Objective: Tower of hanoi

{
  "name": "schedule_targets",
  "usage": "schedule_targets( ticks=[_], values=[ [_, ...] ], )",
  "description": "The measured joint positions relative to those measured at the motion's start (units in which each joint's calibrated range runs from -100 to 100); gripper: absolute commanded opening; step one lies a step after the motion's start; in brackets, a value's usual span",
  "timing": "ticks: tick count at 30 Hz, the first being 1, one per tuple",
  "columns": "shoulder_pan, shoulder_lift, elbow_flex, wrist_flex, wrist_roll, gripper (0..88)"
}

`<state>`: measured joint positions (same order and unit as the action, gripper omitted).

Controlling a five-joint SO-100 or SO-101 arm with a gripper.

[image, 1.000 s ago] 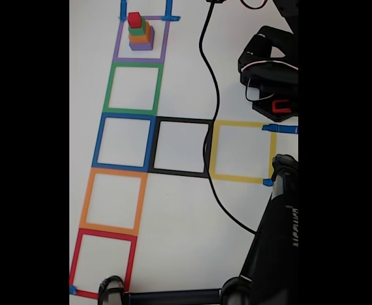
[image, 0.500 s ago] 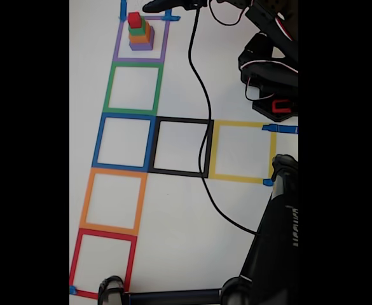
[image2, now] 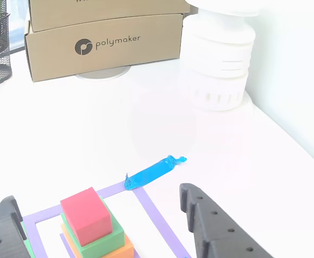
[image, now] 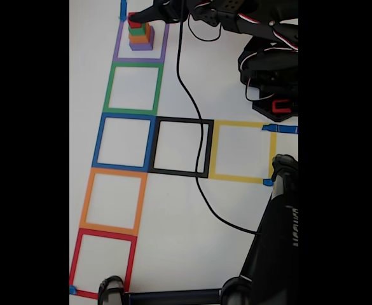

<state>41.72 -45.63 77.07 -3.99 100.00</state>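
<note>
— Where is the tower sitting?

— The tower [image: 140, 35] is standing inside the purple square [image: 117, 47], at the top of the column in the fixed view. I am counting four blocks there: purple at the bottom, orange, green, and the red block [image2: 87, 215] on top. In the other view the red, green and orange ones are showing, and only edges of the purple one.

— And your gripper?

— My gripper [image2: 108, 223] is hanging with its fingers spread wide, one dark finger [image2: 210, 226] on each side of the tower, neither touching it. In the fixed view its tip is lying over the red block.

— How many squares?

— Seven taped squares on the white table [image: 186, 216]: below the purple one come green, blue, orange and red, and beside the blue one a black one, then a yellow one.

— Any writing?

— Beyond the tower, the other view is showing two stacked cardboard boxes; the lower box [image2: 103, 43] is reading "polymaker". Near it a white cylindrical thing [image2: 216, 70] is standing. A blue tape strip [image2: 151, 173] is lying at the purple square's corner.
</note>
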Motion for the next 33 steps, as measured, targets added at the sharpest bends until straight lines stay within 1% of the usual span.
schedule_targets(
  ticks=[5, 9, 12, 14, 19, 22, 33],
  values=[
    [-2.69, 10.55, 0.0, -11.04, 0.0, 34.8],
    [-2.81, 19.0, -0.09, -18.46, 0.0, 34.9],
    [-3.63, 23.22, -0.09, -22.41, -0.54, 34.9],
    [-5.03, 25.24, -0.09, -24.35, 0.0, 34.9],
    [-5.97, 29.21, -1.42, -27.97, -0.54, 34.4],
    [-7.14, 31.74, -2.66, -29.26, 0.0, 34.4],
    [-8.31, 33.6, -4.07, -29.5, 0.0, 33.1]
  ],
)
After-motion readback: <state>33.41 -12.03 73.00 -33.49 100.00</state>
